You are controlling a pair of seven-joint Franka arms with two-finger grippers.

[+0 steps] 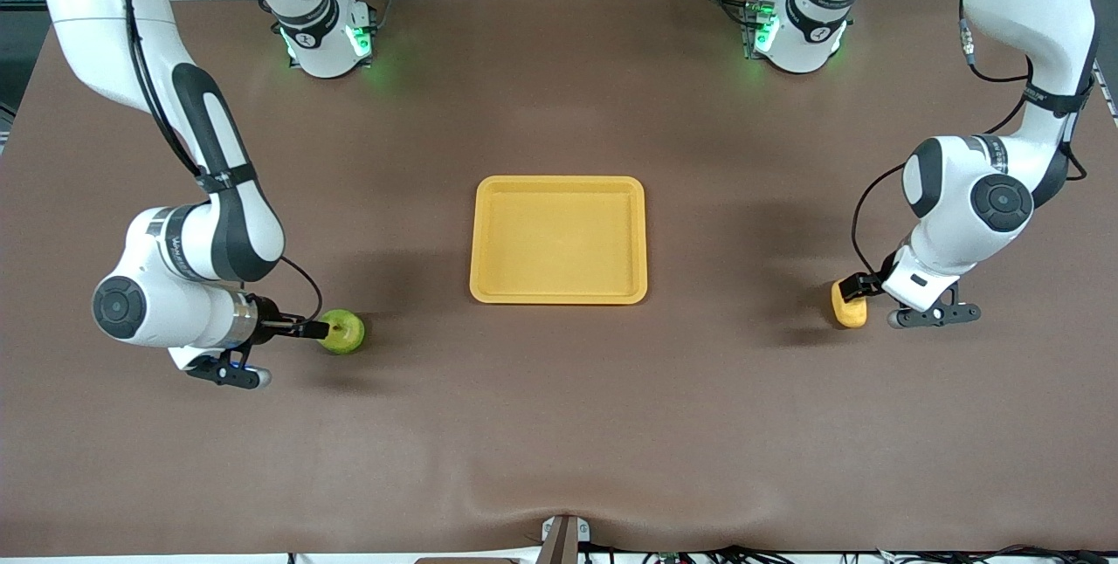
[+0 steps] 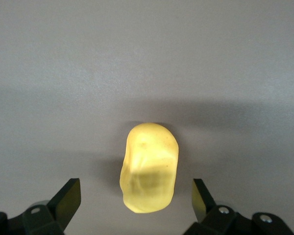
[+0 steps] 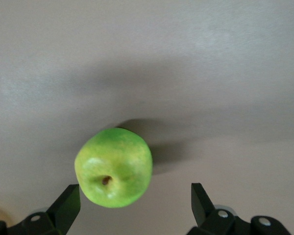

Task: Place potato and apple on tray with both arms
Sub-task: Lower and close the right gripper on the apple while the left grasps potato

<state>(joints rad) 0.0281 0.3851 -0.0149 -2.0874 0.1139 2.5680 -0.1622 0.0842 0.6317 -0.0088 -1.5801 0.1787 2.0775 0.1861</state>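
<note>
Right gripper [image 1: 307, 330] hangs low with fingers apart above the green apple [image 1: 342, 331], resting on the bench toward the right arm's end. The tray [image 1: 559, 292] sits bare mid-bench. Left gripper [image 1: 852, 286], fingers apart, is still above the potato [image 1: 849, 308]. Nothing grasped yet; both lifts remain.

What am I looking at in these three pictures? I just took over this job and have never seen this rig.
Two white robot arms stand at a brown table. The wide picture comes from a high camera facing them; the other two come from cameras on each arm's wrist.

A yellow-orange tray lies mid-table with nothing in it. The right gripper is above the green apple, toward the right arm's end of the table. The left gripper is above the potato, toward the left arm's end. Both grippers are open, fingers still above the produce, not yet closed. Nothing is held so far.
</note>
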